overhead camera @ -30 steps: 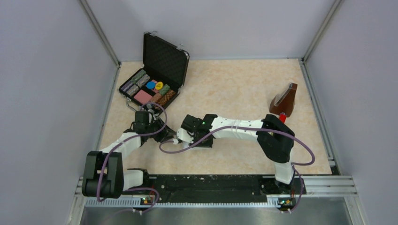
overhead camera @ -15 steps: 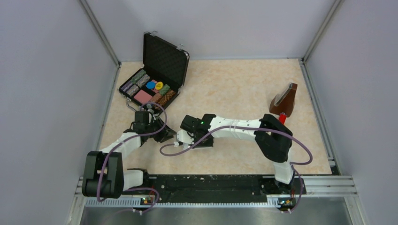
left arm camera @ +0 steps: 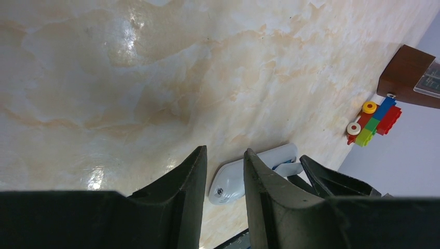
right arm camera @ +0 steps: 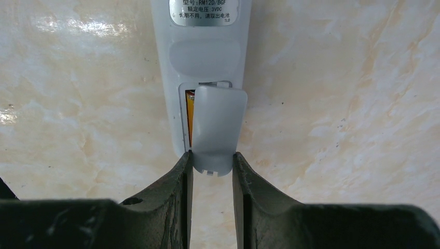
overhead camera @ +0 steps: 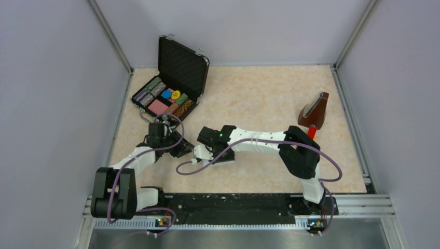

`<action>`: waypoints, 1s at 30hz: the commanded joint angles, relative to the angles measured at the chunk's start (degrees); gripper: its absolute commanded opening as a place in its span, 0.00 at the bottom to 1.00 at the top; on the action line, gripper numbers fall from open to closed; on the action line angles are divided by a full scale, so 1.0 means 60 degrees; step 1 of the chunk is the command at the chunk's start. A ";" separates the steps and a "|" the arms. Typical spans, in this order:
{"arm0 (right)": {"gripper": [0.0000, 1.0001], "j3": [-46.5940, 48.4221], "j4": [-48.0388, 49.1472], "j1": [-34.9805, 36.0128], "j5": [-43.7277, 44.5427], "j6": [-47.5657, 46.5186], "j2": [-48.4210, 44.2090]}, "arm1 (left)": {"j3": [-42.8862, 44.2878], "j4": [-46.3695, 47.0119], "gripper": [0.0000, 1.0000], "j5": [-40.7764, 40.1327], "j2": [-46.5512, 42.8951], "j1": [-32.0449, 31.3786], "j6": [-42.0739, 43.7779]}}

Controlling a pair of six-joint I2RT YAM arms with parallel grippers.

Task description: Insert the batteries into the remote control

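The remote (right arm camera: 200, 62) lies back-up on the tabletop (right arm camera: 337, 104), between the two arms. Its long axis runs straight away from the right jaws, which are set narrow and pinch the near end of the white cover (right arm camera: 215, 129). The cover sits askew over the battery slot. The orange battery (right arm camera: 190, 116) shows in the slot beside the cover's left edge. The left jaws stand narrow at the remote's opposite end; whether they clamp it cannot be told. Seating the cover likely calls for a push along the long axis.
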 commanded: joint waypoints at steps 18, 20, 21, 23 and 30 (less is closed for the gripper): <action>0.10 -0.1127 0.2438 -0.1197 0.1124 0.2614 -0.1225 | -0.0286 -0.0544 0.34 -0.0188 -0.1195 0.0091 -0.0199; 0.09 -0.1274 0.2779 -0.1359 0.1338 0.2777 -0.1029 | -0.0485 -0.0648 0.32 -0.0090 -0.1549 0.0067 -0.0207; 0.09 -0.1379 0.3028 -0.1428 0.1424 0.2888 -0.0963 | -0.0585 -0.0742 0.31 -0.0081 -0.1743 0.0041 -0.0204; 0.09 -0.1679 0.3534 -0.1530 0.1287 0.3040 -0.0980 | -0.0776 -0.0870 0.31 -0.0080 -0.2085 -0.0031 -0.0194; 0.09 -0.2937 0.4555 -0.1544 0.0098 0.3746 -0.1536 | -0.1260 -0.0932 0.30 0.0033 -0.2560 -0.0215 -0.0485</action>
